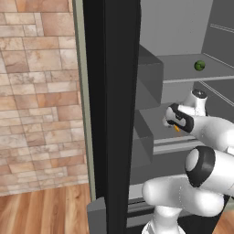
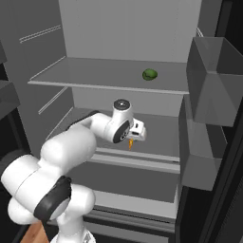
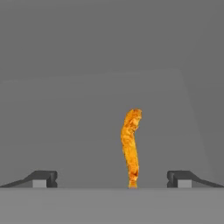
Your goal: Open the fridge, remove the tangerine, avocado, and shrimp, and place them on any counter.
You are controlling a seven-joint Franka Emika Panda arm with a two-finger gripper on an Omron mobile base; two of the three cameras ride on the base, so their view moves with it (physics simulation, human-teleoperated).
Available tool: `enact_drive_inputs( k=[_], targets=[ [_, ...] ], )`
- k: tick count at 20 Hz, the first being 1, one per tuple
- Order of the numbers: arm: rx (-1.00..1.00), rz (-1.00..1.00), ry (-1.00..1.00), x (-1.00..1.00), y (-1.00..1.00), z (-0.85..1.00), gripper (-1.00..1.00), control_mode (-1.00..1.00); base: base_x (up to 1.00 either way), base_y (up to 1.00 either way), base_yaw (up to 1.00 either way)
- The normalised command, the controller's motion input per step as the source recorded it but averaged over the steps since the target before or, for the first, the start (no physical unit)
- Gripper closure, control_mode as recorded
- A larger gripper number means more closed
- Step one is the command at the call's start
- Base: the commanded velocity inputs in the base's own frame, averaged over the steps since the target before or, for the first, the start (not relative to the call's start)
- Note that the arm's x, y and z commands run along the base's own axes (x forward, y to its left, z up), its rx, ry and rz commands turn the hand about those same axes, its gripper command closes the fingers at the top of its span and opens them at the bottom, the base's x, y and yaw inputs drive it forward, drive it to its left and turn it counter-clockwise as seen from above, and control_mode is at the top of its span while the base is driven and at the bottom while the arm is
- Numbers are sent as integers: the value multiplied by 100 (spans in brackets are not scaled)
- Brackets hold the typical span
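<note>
Two doors of the fridge (image 2: 209, 142) stand swung wide in front of me, grey shelves bare to the camera. I see the avocado (image 2: 150, 74) on the upper shelf toward its right end. My gripper (image 3: 111, 179) sits over the middle shelf, jaws spread apart, with the shrimp (image 3: 131, 146) lying between them, nearer the right fingertip (image 3: 178, 178), untouched.

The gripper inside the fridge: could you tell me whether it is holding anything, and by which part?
Nothing is held. The gripper is open, its fingertips wide apart, with the shrimp lying on the shelf between them, ungripped.
</note>
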Motion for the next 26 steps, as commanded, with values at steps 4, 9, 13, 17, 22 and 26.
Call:
enact_drive_inputs(
  k=[4, 9, 13, 17, 22, 26],
  targets=[
    [0, 0, 0, 34, -11, -37, -100, -100, 0, 0, 0],
    [0, 0, 0, 39, -16, -31, -100, -100, 0, 0, 0],
    [0, 0, 0, 36, -17, -26, -100, -100, 0, 0, 0],
    [0, 0, 0, 34, -13, -25, -100, -100, 0, 0, 0],
    [0, 0, 0, -4, -3, -45, -100, -100, 0, 0, 0],
    [0, 0, 0, -73, 2, -55, -100, -100, 0, 0, 0]
  ],
)
